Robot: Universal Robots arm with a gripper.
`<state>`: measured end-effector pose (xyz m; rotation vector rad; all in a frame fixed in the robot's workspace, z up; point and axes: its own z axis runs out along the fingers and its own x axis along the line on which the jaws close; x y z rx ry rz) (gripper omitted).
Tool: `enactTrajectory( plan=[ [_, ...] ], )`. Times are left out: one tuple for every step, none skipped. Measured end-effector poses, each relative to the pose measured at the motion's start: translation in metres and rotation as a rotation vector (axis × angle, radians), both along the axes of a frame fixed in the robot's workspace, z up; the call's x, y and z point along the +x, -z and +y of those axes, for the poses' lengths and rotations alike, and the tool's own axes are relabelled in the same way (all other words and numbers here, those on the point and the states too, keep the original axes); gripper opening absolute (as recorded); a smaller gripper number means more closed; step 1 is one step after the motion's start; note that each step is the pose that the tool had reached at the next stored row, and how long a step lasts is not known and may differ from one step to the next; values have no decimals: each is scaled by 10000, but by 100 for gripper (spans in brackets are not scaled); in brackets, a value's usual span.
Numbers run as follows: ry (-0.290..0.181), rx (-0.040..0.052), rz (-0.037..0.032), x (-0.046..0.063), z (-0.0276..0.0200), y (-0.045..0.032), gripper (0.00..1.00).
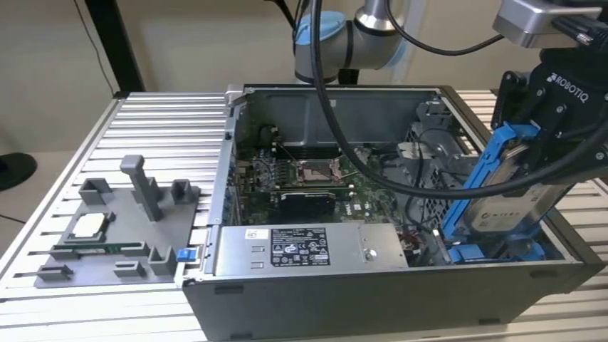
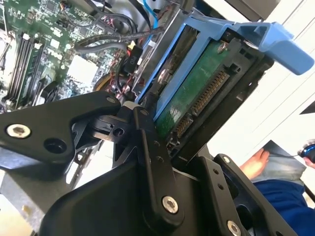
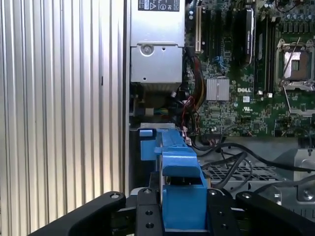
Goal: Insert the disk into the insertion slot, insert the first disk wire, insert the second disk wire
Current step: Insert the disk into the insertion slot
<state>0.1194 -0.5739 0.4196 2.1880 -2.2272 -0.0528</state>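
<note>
My gripper (image 1: 543,146) is shut on the disk (image 1: 505,208), a silver drive with a white label in a bright blue carrier frame. The disk hangs tilted, its lower end dipping into the open computer case at the exterior view's right. Below that end lies the insertion slot (image 1: 480,253), with blue plastic parts at the case's front right corner. In the second wrist view the disk's green circuit side and connector (image 2: 197,98) sit between my black fingers (image 2: 147,147). In the first wrist view the blue carrier (image 3: 178,167) reaches from my gripper (image 3: 182,216) toward a blue tab (image 3: 146,133).
A grey labelled power-supply box (image 1: 299,249) sits along the case front. The motherboard (image 1: 304,178), loose black cables (image 1: 428,153) and a perforated cage (image 1: 432,196) crowd the inside. A grey fixture plate (image 1: 114,228) lies on the ribbed table (image 1: 161,135). A person's hand (image 2: 256,164) is nearby.
</note>
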Motion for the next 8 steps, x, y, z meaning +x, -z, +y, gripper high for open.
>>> enactTrajectory(
  plan=[
    [1,9,0,3,0,10,0],
    [1,21,0,6,0,18,0],
    [2,35,0,8,0,24,0],
    [2,54,-1,10,0,31,0],
    [1,71,0,12,0,38,0],
    [1,85,0,14,0,45,0],
    [1,97,0,15,0,53,0],
    [1,107,0,17,0,60,0]
  ],
)
